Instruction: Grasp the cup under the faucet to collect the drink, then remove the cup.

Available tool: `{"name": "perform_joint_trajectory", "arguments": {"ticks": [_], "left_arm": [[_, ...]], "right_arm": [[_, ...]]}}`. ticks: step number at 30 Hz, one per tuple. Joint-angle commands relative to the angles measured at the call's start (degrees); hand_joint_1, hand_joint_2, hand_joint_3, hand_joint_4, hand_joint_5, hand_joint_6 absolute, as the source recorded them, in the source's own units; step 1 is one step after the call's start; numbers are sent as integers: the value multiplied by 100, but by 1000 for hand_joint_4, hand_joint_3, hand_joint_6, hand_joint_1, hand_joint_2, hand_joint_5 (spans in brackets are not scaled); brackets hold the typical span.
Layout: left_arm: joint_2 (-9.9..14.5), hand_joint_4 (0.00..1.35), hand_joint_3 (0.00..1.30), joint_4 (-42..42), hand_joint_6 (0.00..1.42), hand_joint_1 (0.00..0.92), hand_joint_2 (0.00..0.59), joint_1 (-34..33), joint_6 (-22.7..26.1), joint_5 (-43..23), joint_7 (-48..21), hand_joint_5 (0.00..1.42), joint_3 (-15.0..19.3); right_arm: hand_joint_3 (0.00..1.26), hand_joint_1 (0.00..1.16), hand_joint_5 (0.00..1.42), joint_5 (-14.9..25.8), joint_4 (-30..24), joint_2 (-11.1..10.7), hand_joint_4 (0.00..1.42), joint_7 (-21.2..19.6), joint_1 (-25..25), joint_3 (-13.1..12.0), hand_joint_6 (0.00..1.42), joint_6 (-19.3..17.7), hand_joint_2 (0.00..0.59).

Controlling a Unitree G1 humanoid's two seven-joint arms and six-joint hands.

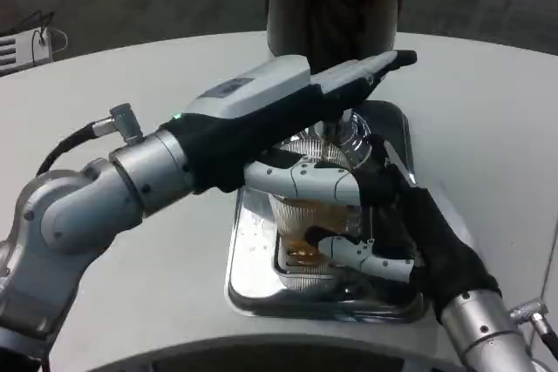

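Left robot hand (349, 76) stretched forward from picture's left, fingers extended and holding nothing, lying over faucet (342, 121) at base of dark dispenser (336, 2). Clear plastic cup (305, 224), amber drink in bottom, upright under faucet above shiny metal drip tray (248, 272). Right robot hand (349, 215) wraps cup from right, fingers across its front. Tray sits on white counter (488, 128).
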Motion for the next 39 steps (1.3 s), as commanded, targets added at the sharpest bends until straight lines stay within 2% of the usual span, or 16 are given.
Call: {"name": "perform_joint_trajectory", "arguments": {"ticks": [1, 20, 28, 39], "left_arm": [[86, 0, 0, -20, 74, 0, 0, 243, 39, 20, -51, 0, 85], [-257, 0, 20, -217, 142, 0, 12, 824, -374, -412, 783, 46, 949], [-396, 16, 74, -234, 191, 0, 27, 1095, -677, -663, 1036, 110, 1264], [-394, 71, 119, -465, 237, 0, 44, 1621, -706, -950, 1215, 166, 1657]], "right_arm": [[0, 837, 15, 87, 183, 22, 0, -44, -166, 23, 48, -109, 195], [0, 837, 15, 340, 424, -25, 0, 32, -340, 41, 48, -195, 195], [0, 838, 21, 448, 477, -46, 0, 113, -390, 74, 59, -268, 200], [0, 823, 27, 521, 525, -61, 0, 169, -416, 171, 71, -290, 208]]}}
